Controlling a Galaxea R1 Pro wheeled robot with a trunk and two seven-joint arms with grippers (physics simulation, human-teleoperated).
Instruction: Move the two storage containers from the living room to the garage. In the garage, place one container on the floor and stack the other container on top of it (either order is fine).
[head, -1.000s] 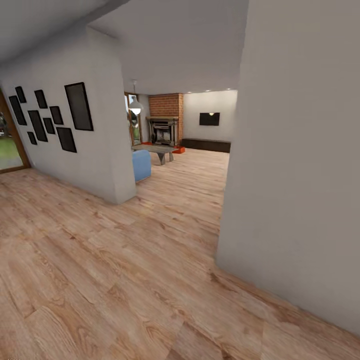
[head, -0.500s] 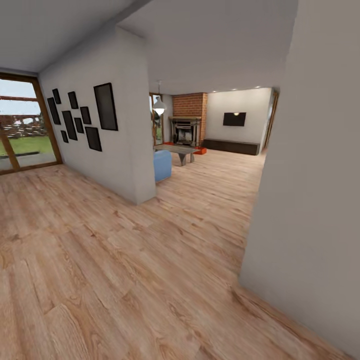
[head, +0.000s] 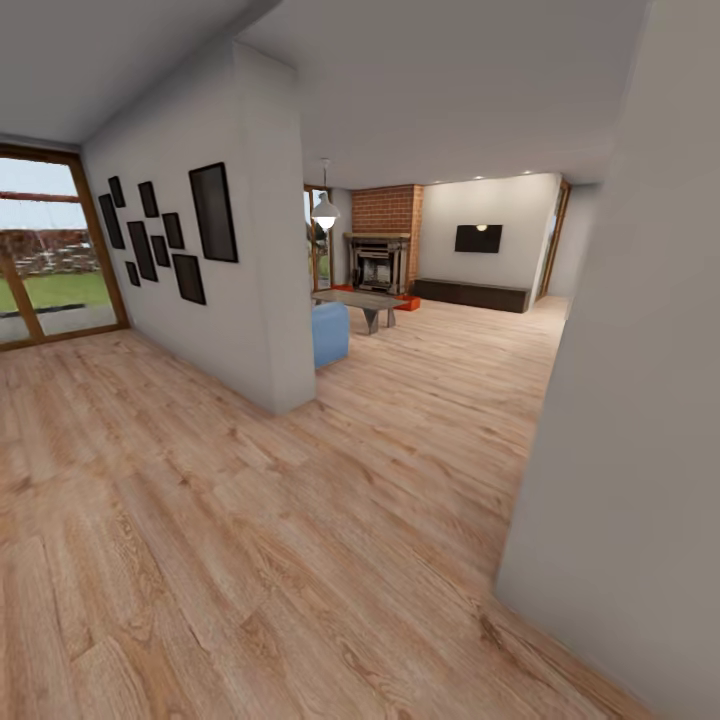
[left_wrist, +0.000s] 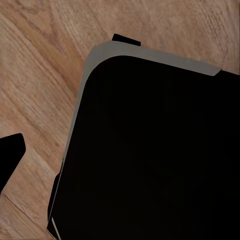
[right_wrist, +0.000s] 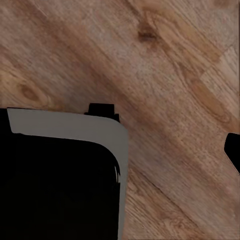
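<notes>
Under both wrist cameras I see plank floor (right_wrist: 175, 75) and the robot's dark base (left_wrist: 150, 150) — I cannot tell how either claw stands. Ahead, a white partition wall (head: 265, 260) flanks the way; beyond it, the blue sofa (head: 330, 333), grey table (head: 362, 300), then an orange-red container (head: 407, 301) just beside the fireplace (head: 378, 262).

No legible text, label, brand, number or sign on any surface in view.

Light wood plank floor (head: 250, 520): visible grain and knots, low satin sheen. Plain white partition wall (head: 265, 300): matt, smooth. Red brick fireplace (head: 385, 215): rough, matt. Black-and-grey rounded robot base (left_wrist: 150, 150): smooth, matt.
</notes>
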